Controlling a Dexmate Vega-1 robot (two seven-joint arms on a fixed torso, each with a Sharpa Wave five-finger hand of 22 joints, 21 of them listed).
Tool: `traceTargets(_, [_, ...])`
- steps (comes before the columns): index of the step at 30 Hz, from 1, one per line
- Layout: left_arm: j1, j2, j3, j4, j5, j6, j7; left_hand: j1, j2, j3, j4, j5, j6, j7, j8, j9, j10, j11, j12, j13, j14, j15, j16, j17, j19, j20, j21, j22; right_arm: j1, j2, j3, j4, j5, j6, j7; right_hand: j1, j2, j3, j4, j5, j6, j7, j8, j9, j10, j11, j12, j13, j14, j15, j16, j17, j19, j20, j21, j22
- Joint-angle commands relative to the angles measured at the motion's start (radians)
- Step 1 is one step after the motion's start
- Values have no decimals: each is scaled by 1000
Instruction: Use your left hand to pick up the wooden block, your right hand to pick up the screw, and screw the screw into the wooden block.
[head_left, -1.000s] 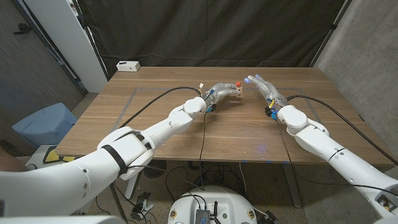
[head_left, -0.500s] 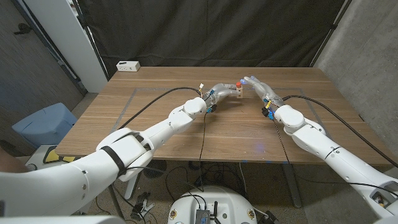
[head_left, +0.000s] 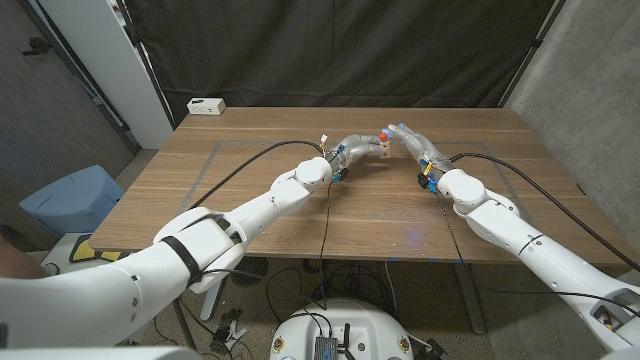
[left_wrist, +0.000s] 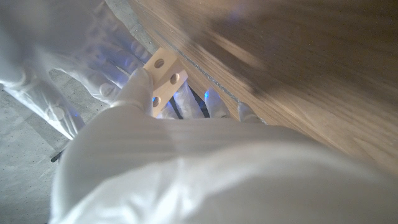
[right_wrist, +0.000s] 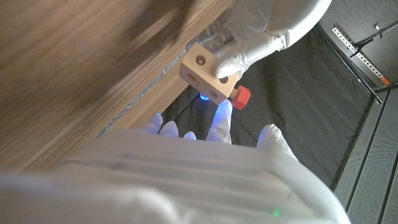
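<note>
My left hand (head_left: 352, 147) holds the small wooden block (head_left: 384, 149) above the far middle of the table. The red-headed screw (head_left: 383, 133) stands in the block's top. In the left wrist view the block (left_wrist: 163, 74) shows three holes and sits pinched at my left hand's (left_wrist: 134, 99) fingertips. My right hand (head_left: 411, 141) reaches in from the right, fingers spread. In the right wrist view one of its fingertips (right_wrist: 224, 112) lies against the screw's red head (right_wrist: 241, 98), which sticks out of the block (right_wrist: 207, 71), while the thumb stays apart.
A white box (head_left: 206, 105) lies at the table's far left corner. The wooden table (head_left: 300, 215) is backed by a dark curtain. A blue bin (head_left: 70, 200) stands on the floor to the left. Cables run along both forearms.
My right hand has moved left toward the block, until its fingertips reach the screw. The left hand with the block has stayed in place.
</note>
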Motion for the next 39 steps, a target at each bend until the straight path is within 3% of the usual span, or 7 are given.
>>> traceTargets(1, [-8,-8,-1,25,-3,-3,-5,1,1,6,3,7,69,1,5,1,8,1,-3,2,10,-45,3,2,4,1,5,5,0,-4,-5,-9,-5,-7,2,-1,3,1,-1,1,8,0,0,3,-81,-3,4,2,-176,-4,-3,3,-11,-2,0,1])
traceTargets(26, [-56,-57,5,150,-7,-59,-20,1,0,5,3,7,72,4,4,2,11,1,-5,5,9,-45,2,2,3,2,5,5,-1,-17,-9,-27,-15,-22,8,-1,4,4,-4,1,21,3,2,3,-74,-4,7,2,-170,-3,0,1,-7,-2,2,1])
traceTargets(39, [-50,-53,4,137,-9,-54,-18,4,0,5,2,8,75,4,4,2,12,1,-7,6,8,-45,1,2,4,2,5,5,-21,-28,1,-49,-16,-29,-9,-1,7,6,-6,1,25,2,2,3,-70,-8,9,2,-168,-5,1,0,-4,-2,3,0])
